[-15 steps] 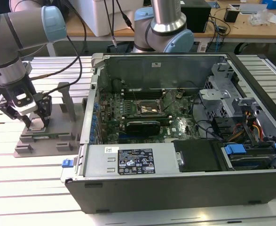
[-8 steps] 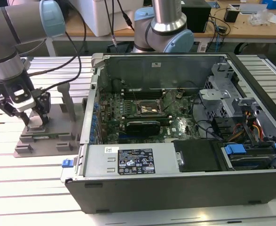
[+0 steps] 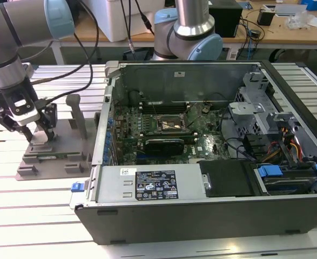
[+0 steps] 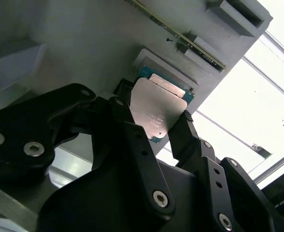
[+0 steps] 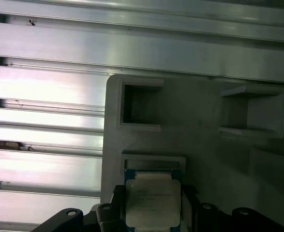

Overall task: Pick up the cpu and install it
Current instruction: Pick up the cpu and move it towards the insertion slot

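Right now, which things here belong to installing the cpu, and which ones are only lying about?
Job: cpu, held in the gripper; grey holder under it; motherboard socket in the computer case.
Lying about: second robot arm; drive cables; desk behind.

Even light fills the exterior view, with soft shadow inside the computer case. In the second wrist view the bench glares white behind the dark hand; the cpu gleams dully.
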`<action>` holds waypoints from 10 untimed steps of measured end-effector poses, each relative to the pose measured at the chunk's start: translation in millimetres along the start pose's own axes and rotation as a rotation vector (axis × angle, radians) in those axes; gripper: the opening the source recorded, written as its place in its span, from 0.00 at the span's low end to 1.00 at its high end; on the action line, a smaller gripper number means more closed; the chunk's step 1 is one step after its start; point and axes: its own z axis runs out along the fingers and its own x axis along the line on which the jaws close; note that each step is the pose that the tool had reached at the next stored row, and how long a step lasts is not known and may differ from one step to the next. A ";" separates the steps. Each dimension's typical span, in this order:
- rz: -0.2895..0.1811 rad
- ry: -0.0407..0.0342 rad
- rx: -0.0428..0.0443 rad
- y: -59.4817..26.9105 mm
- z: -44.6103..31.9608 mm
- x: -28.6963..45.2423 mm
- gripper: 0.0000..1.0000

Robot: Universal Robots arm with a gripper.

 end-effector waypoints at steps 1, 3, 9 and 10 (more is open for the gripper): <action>0.000 0.0000 0.0000 0.0 -0.8 0.0 0.55; 0.000 0.0000 0.0000 -0.1 -3.4 -0.1 0.55; 0.000 0.0000 0.0001 -0.6 -14.2 -0.3 0.55; 0.000 0.0000 0.0000 -0.8 -19.4 -0.5 0.55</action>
